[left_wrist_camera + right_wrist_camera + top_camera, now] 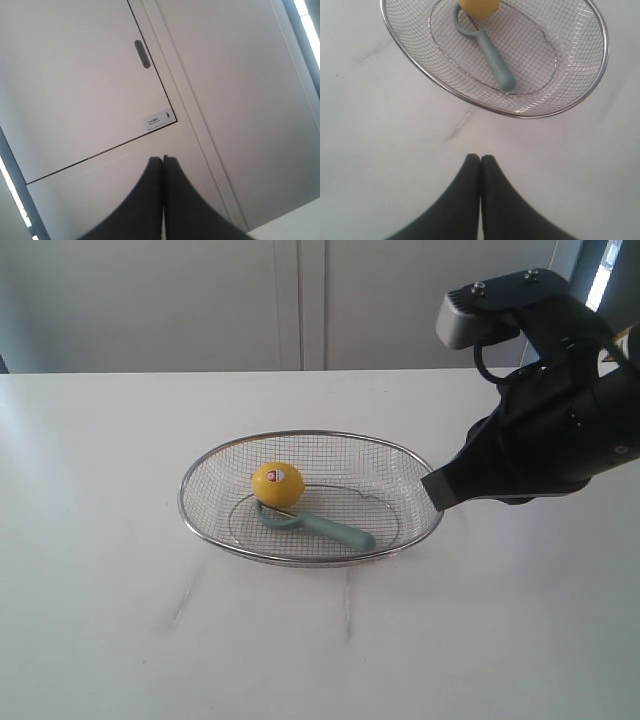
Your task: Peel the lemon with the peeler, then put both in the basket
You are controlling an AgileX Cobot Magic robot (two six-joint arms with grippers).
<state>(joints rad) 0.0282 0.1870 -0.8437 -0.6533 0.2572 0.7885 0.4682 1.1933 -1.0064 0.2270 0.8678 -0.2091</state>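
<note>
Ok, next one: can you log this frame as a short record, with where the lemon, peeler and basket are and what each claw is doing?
basket: upright on the white table
peeler: lying flat inside the basket
lemon: inside the basket, at the peeler's blade end
right claw: shut, empty, beside the basket and apart from its rim
left claw: shut, empty, facing white wall panels
task state: both items in the basket; whether the lemon is peeled cannot be judged
</note>
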